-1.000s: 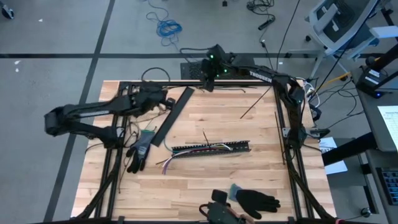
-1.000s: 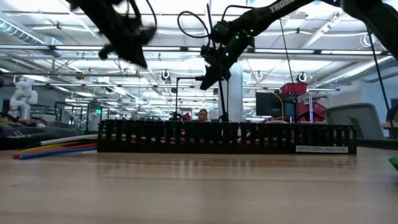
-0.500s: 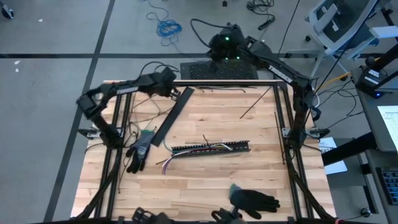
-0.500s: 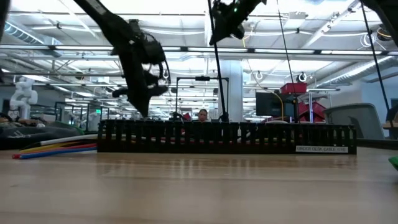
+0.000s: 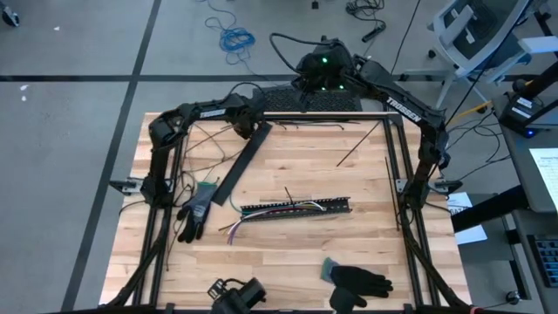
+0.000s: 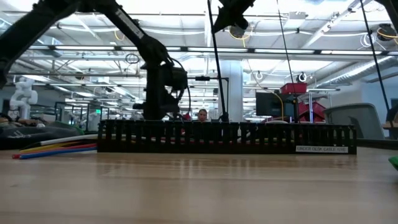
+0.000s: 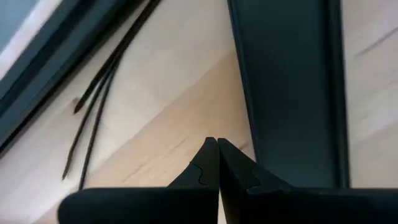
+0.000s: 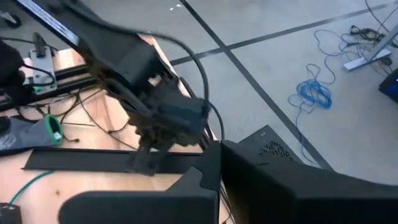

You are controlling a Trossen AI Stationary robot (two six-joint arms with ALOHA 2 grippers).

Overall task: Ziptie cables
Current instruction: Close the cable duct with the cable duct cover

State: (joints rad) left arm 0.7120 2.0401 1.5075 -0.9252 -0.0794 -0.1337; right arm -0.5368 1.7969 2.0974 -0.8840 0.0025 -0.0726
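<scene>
From above, my left gripper (image 5: 247,127) sits low at the table's (image 5: 288,253) far left, fingers pressed together and empty, just over the far end of the flat black cover strip (image 5: 241,163). My right gripper (image 5: 307,85) is raised past the far edge, above a dark perforated box (image 5: 305,99). The cables (image 5: 279,212) lie mid-table in and beside the black slotted strip (image 5: 296,208), well apart from both grippers. Gloves (image 5: 193,209) rest left and near-right.

At table height, the slotted strip (image 6: 227,137) spans the middle, coloured cable ends (image 6: 56,149) poking out left.

My left wrist shows my closed fingertips (image 7: 217,163) over wood beside the cover strip (image 7: 289,87).

My right wrist shows my closed, empty fingers (image 8: 211,171) and my left gripper (image 8: 146,163) beyond.
</scene>
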